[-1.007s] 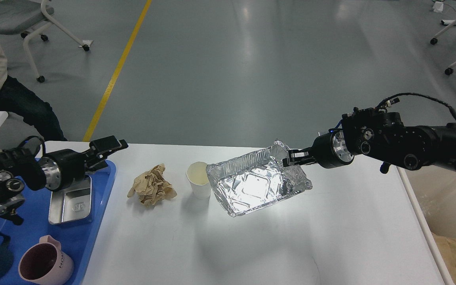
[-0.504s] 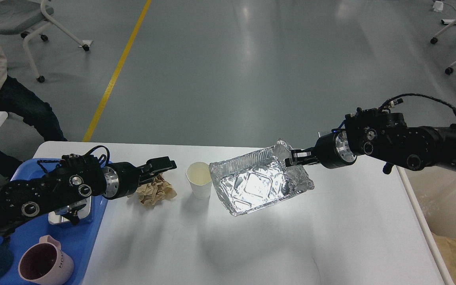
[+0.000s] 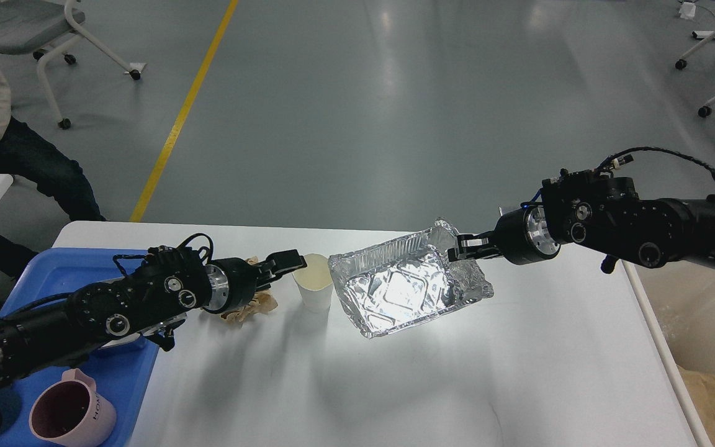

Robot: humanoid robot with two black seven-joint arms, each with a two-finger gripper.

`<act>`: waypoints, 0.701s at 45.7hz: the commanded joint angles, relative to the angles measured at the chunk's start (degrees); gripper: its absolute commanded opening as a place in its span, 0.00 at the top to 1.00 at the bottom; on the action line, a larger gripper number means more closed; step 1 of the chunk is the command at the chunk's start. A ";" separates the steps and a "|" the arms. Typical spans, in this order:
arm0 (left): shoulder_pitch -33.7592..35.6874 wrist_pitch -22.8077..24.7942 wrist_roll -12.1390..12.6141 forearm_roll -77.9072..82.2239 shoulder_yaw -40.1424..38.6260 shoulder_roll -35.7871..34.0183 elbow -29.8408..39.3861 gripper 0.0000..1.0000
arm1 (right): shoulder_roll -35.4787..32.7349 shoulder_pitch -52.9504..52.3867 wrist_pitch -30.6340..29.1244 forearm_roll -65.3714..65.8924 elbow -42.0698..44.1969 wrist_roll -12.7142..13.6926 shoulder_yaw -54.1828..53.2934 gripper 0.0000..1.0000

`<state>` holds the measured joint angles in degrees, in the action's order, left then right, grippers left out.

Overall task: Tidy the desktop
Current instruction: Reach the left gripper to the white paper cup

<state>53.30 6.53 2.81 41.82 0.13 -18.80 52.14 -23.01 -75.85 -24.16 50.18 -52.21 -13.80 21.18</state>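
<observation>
- The counter (image 3: 432,372), a white top with rounded corners, fills the lower part of the head view; its near and right portions are bare.
- Right gripper (image 3: 458,249): fingers pinched on the far right rim of a foil tray (image 3: 395,292), which hangs tilted above the counter's middle, near its far edge, casting a shadow below.
- Left gripper (image 3: 289,261): reaches in from the left edge, tip just beside the rim of a paper cup (image 3: 314,287). Whether its fingers are spread or pressed together cannot be told from this angle.
- The paper cup stands upright, just left of the foil tray.
- Crumpled brown paper (image 3: 247,308) lies left of the cup, largely hidden under the left arm.
- A blue tray (image 3: 59,273) sits at the counter's left edge; a pink mug (image 3: 72,417) stands upright at its near end.
- A beige bin (image 3: 699,347) stands beyond the counter's right edge.
</observation>
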 commanded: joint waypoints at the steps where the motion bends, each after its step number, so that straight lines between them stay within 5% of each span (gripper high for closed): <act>1: -0.22 0.07 0.00 -0.59 0.04 2.80 -2.56 0.12 | -0.10 0.00 -0.01 0.00 0.00 0.00 0.01 1.00; 15: 0.05 0.07 0.09 -0.86 2.41 5.00 -4.24 0.24 | -0.10 0.70 0.17 0.00 0.09 0.00 0.01 1.00; 32: -0.13 -0.11 -0.53 -0.77 6.02 4.74 -4.15 0.69 | -0.19 0.70 0.70 -0.09 0.09 0.00 0.01 1.00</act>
<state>53.35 6.35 2.57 41.03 5.84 -13.95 47.93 -23.04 -75.14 -23.47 50.18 -52.12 -13.80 21.18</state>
